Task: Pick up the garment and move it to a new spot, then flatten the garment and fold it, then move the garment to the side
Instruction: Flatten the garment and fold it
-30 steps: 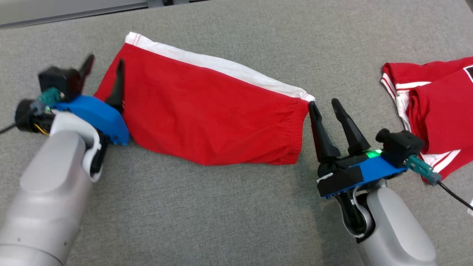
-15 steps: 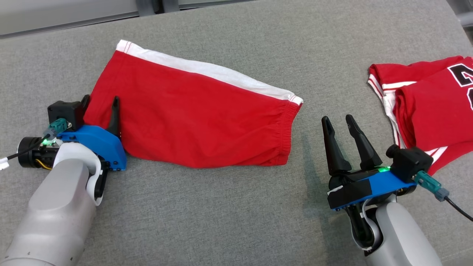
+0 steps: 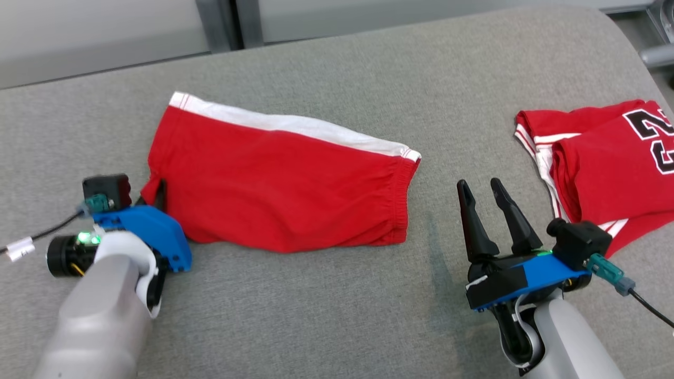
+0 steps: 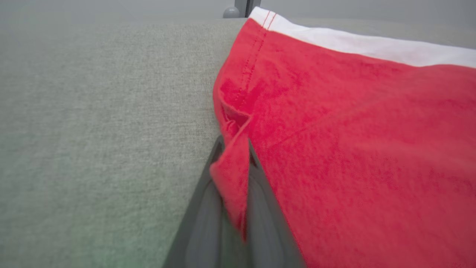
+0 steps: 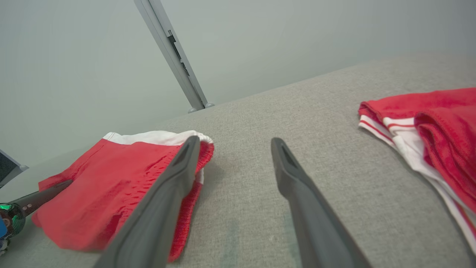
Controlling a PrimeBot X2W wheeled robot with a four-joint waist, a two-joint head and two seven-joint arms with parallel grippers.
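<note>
Grey woven fabric covers the padded table point(image 3: 326, 316) I work over. Across its left half, nearer the far edge than the near one, lie the red shorts point(image 3: 284, 195), spread flat with the white stripe along their far side and the elastic waistband toward the table's middle. A red jersey point(image 3: 605, 173) sits loosely folded at the right edge (a separate piece, as I judge it, and not my concern now). My right gripper point(image 3: 480, 185) hovers between the two garments, near the waistband but clear of it, its fingers spread wide and holding nothing. My left gripper point(image 4: 235, 149) is clenched on the near left corner of the shorts' leg hem, a fold of red cloth pinched between its fingers point(image 4: 200, 230). I reckon the flattening is nearly done and the shorts look doubled leg on leg. This grasp probably serves to drag the shorts straighter toward me, and moving them aside is still to do.
</note>
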